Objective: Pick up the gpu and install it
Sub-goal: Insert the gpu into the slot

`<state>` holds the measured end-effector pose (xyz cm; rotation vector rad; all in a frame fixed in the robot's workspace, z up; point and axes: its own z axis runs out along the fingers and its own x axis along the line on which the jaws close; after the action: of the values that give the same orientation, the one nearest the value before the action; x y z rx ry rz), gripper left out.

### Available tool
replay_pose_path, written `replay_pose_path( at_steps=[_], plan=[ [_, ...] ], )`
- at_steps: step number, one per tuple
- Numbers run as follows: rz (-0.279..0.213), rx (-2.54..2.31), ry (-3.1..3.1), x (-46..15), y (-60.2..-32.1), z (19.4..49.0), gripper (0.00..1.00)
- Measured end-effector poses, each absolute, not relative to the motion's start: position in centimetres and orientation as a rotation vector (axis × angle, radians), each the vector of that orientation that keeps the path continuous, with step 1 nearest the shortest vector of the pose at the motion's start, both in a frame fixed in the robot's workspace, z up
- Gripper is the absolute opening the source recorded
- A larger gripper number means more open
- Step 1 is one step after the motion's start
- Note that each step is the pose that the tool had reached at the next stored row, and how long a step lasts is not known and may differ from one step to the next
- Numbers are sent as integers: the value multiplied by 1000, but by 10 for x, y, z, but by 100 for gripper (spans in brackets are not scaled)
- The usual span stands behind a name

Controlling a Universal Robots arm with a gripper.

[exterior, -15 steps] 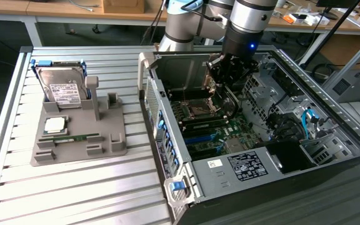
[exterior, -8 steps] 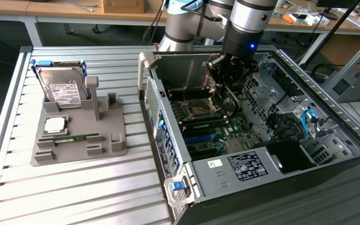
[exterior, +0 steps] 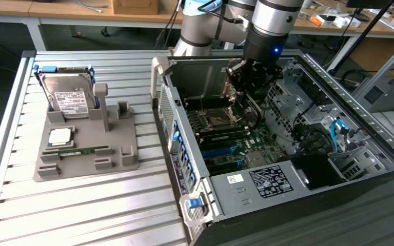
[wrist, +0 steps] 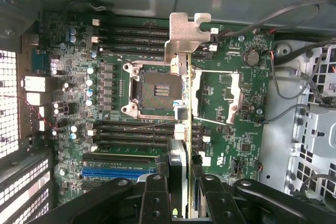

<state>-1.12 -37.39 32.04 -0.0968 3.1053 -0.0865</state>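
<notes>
The gpu [wrist: 185,51] is seen edge-on in the wrist view, a thin card with its silver metal end bracket at the far end. My gripper [wrist: 182,184] is shut on it, one black finger [wrist: 156,192] on either side of the card. The card hangs above the motherboard [wrist: 231,103], crossing over the CPU socket [wrist: 156,90]. In the exterior view my gripper [exterior: 250,79] is lowered inside the open computer case [exterior: 299,174], with the gpu [exterior: 237,97] hanging below it near the case's back wall.
A blue expansion slot [wrist: 118,172] lies on the board near the gripper. On the slatted table at the exterior view's left, a grey fixture [exterior: 118,154] holds a hard drive [exterior: 70,95], a processor chip [exterior: 61,136] and a memory stick [exterior: 74,151]. Cables [exterior: 337,133] and drive bays fill the case's right side.
</notes>
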Motion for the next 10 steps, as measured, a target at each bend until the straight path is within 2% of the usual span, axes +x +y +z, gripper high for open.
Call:
replay_pose_path(
  at_steps=[10],
  plan=[
    [-86, -116, 3104, -11, -374, 320, 27]
  ],
)
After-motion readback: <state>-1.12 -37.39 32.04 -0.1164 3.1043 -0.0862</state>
